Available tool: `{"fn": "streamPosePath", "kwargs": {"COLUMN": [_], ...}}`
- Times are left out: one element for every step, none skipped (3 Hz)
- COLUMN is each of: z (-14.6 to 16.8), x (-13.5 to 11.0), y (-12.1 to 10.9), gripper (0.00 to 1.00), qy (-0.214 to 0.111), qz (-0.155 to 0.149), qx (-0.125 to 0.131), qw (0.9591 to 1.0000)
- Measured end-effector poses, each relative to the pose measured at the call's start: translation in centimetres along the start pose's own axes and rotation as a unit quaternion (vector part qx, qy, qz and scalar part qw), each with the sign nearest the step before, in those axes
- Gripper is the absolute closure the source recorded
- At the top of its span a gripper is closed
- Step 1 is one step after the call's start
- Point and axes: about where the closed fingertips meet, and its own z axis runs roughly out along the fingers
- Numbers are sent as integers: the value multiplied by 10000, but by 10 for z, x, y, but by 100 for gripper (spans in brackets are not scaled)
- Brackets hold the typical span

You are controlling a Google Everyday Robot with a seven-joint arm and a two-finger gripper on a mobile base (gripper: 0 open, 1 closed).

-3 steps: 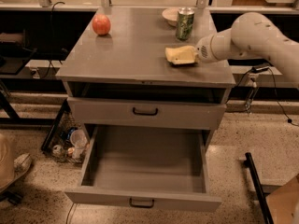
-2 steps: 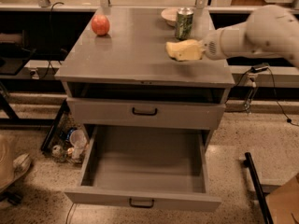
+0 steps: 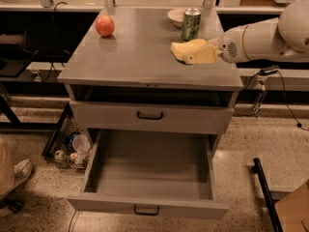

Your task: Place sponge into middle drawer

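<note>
Reached in from the right with the gripper [image 3: 206,55], at the right rear of the surface [image 3: 130,57], just in front of the can [image 3: 191,24]. Pinched the sponge [image 3: 186,48], jaws pressed onto it as far as could be judged. Had the fingertips pointing toward the apple [image 3: 105,25], well apart at the far left. Held the sponge at the surface or off it; could not tell which.

Found the drawer [image 3: 149,175] pulled well out below the front edge, its grey inside open from above, presumably to take the sponge in a straight drop. Saw the upper drawer [image 3: 193,122] shut, hence nothing jutting over the opening.

Judged the task as grasp done, carry not yet made. Judged the next move as a sweep forward past the front edge, then a descent over the drawer before letting go. Noted the risk: a soft sponge slipping from the pinch.
</note>
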Motion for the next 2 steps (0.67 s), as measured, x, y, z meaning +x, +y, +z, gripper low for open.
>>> {"fn": "streamPosePath", "kwargs": {"z": [2,6], "x": [28,78], "y": [25,86], "gripper": [100,100], "qy": [215,657], "qz": [-87,-257], "qx": [-285,-941], "qw": [9993,9931]}}
